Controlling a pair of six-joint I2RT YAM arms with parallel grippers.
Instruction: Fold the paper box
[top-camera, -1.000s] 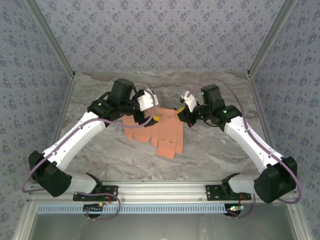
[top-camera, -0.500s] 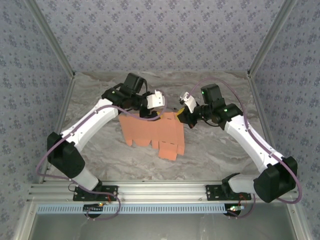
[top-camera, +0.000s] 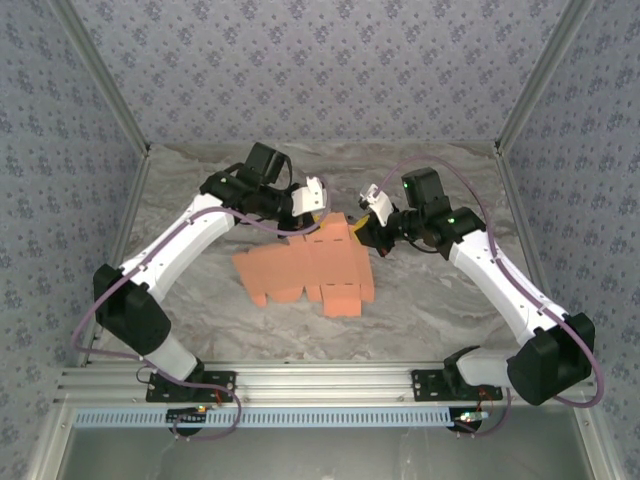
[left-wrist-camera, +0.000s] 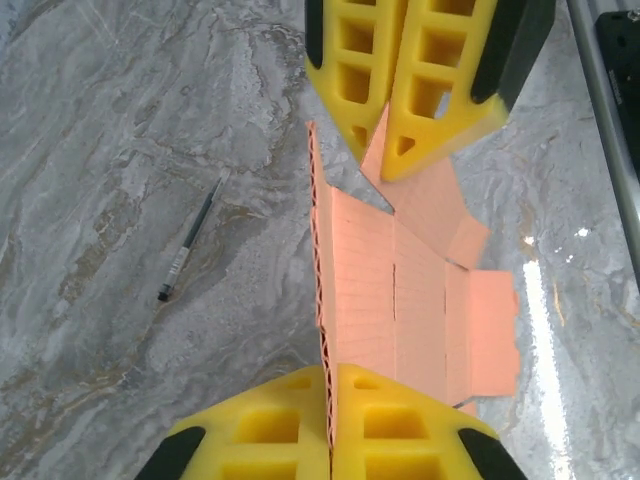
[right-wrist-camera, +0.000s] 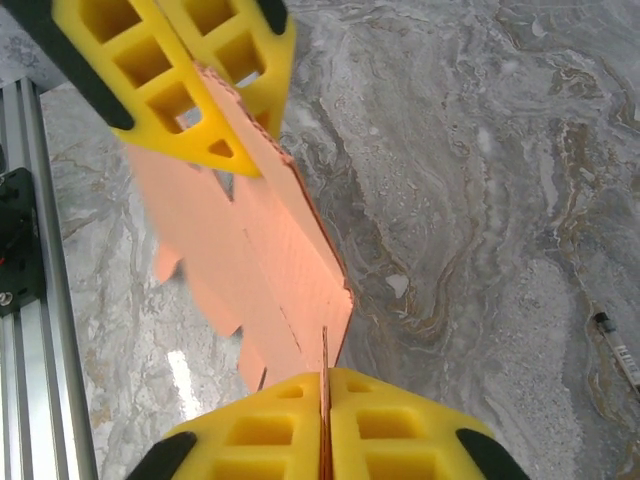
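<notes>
Both left end effector (left-wrist-camera: 328, 405) and right end effector (right-wrist-camera: 323, 410) pinch paper box (top-camera: 305, 272) (lengthwise sideways).

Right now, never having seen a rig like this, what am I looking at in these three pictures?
Two white robot arms are bolted to a marble table. One picture looks down from above; the other two come from wrist cameras, so the yellow foam blocks are fingers. An orange die-cut card is held between them: the left tool and right tool each pinch one edge. A pen lies on the table.
</notes>
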